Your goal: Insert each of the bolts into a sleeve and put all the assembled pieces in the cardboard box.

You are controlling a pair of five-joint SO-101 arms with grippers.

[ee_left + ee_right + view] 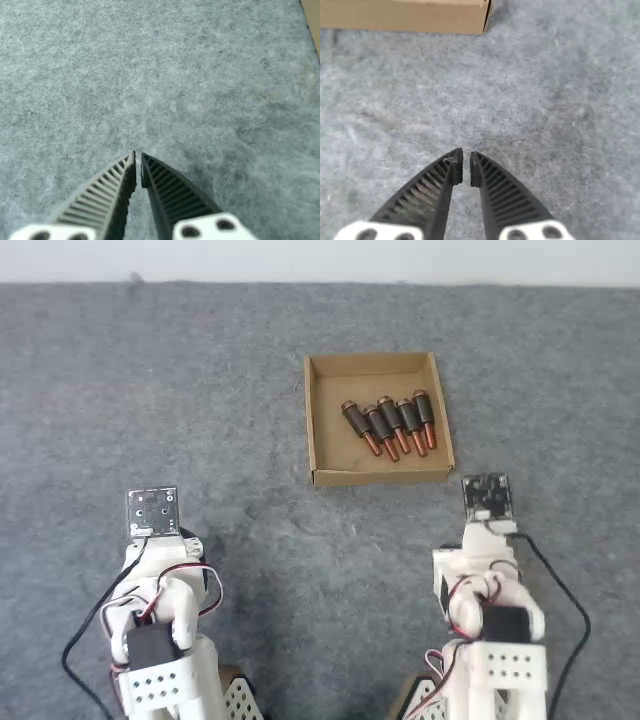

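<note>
High view: cardboard box (380, 477) of assembled pieces (390, 425) near right claw (466, 161), farther from left claw (138, 158); both pressed together.

The grey felt table cover (250, 370) is lit brightly and evenly by soft, diffuse light from above. Shadows are kept faint and soft-edged. A darker patch is cast on the felt just beside the white plastic left arm (160, 640). In the right wrist view, a narrow shadow is thrown beside the corner of the shallow brown cardboard box (380, 477).
</note>
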